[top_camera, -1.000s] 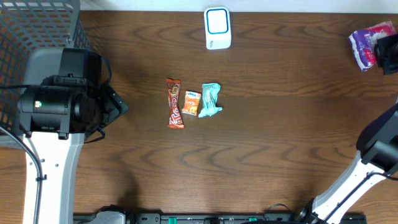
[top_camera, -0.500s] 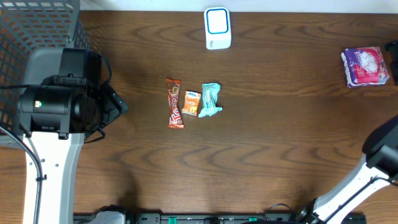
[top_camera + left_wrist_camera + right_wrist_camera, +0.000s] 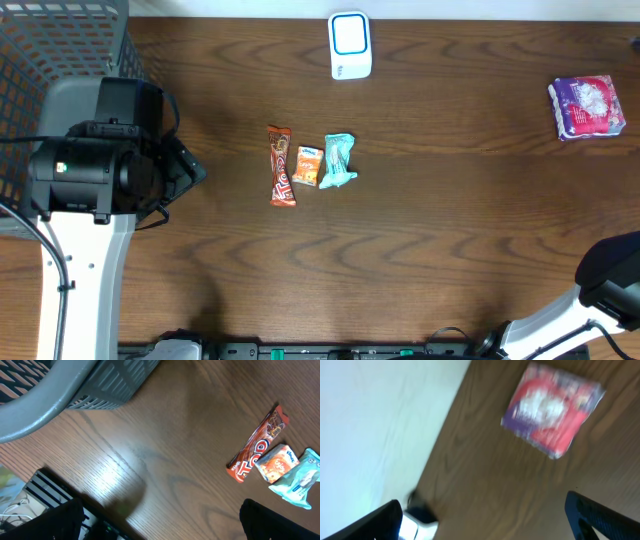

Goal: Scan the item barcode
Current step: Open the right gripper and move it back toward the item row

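Observation:
A purple-and-pink packet [image 3: 587, 107] lies flat on the table at the far right, apart from both grippers. The right wrist view shows this packet [image 3: 552, 407] ahead of my right gripper [image 3: 485, 522], which is open and empty. The white scanner with a blue window [image 3: 350, 45] stands at the back centre, and its blurred corner [image 3: 417, 522] shows by my right gripper's left finger. My left gripper [image 3: 160, 527] is open over bare wood, left of three small items. In the overhead view the right arm's white link and black wrist show.
At mid-table a red-orange bar [image 3: 281, 165], a small orange packet [image 3: 307, 166] and a teal packet [image 3: 339, 161] lie side by side. A grey mesh basket [image 3: 60, 60] stands at the back left. The table's front edge [image 3: 100, 510] runs well clear of my left gripper.
My right gripper has opened and let go of the purple-and-pink packet, which now lies on the table. The right arm has drawn back toward the near right corner. The left arm has not moved.

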`<act>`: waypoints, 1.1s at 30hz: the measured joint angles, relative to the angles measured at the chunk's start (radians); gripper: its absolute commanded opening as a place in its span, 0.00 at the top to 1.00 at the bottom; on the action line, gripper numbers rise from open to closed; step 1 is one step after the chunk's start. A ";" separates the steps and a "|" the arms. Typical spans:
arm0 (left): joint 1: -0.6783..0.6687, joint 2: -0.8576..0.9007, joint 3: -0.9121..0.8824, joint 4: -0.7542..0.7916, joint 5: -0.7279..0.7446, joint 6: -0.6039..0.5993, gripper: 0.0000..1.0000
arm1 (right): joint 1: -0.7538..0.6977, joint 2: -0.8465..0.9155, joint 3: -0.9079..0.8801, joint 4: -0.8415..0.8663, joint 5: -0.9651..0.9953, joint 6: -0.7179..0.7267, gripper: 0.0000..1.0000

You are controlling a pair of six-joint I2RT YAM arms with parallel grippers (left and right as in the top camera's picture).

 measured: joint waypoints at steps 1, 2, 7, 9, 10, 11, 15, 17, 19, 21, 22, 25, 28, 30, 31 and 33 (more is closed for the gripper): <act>0.000 0.000 0.000 0.000 0.000 0.000 0.01 | 0.003 0.001 0.000 -0.023 -0.018 -0.001 0.01; 0.000 0.000 0.000 0.000 0.000 0.000 0.01 | 0.007 0.001 0.000 -0.042 -0.032 -0.002 0.01; 0.000 0.000 0.000 0.000 0.000 0.000 0.01 | 0.026 0.001 0.000 -0.115 -0.074 -0.014 0.01; 0.000 0.000 0.000 0.000 0.000 0.000 0.01 | 0.032 0.001 0.000 -0.130 -0.081 -0.034 0.01; 0.000 0.000 0.000 0.000 0.000 0.000 0.01 | 0.038 0.001 0.000 -0.138 -0.083 -0.049 0.01; 0.000 0.000 0.000 0.000 0.000 0.000 0.01 | 0.045 0.001 0.000 -0.152 -0.085 -0.071 0.01; 0.000 0.000 0.000 0.000 0.000 0.000 0.01 | 0.084 0.001 0.000 -0.203 -0.087 -0.134 0.01; 0.000 0.000 0.000 0.000 0.000 0.000 0.01 | 0.109 0.001 0.000 -0.222 -0.087 -0.154 0.01; 0.000 0.000 0.000 0.000 0.000 0.000 0.01 | 0.140 0.001 0.000 -0.239 -0.086 -0.169 0.01; 0.000 0.000 0.000 0.000 0.000 0.000 0.01 | 0.176 0.001 0.000 -0.251 -0.085 -0.178 0.01; 0.000 0.000 0.000 0.000 0.000 0.000 0.01 | 0.197 0.001 0.000 -0.257 -0.084 -0.181 0.01; 0.000 0.000 0.000 0.000 0.000 0.000 0.01 | 0.249 0.001 0.000 -0.261 -0.076 -0.186 0.01; 0.000 0.000 0.000 0.000 0.000 0.000 0.01 | 0.311 0.001 0.000 -0.266 -0.045 -0.190 0.01; 0.000 0.000 0.000 0.000 0.000 0.000 0.01 | 0.351 0.001 0.000 -0.271 -0.019 -0.192 0.01; 0.000 0.000 0.000 0.000 0.000 0.000 0.01 | 0.374 0.001 0.000 -0.275 0.001 -0.193 0.01; 0.000 0.000 0.000 0.000 0.000 0.000 0.01 | 0.422 0.001 0.000 -0.286 0.042 -0.195 0.01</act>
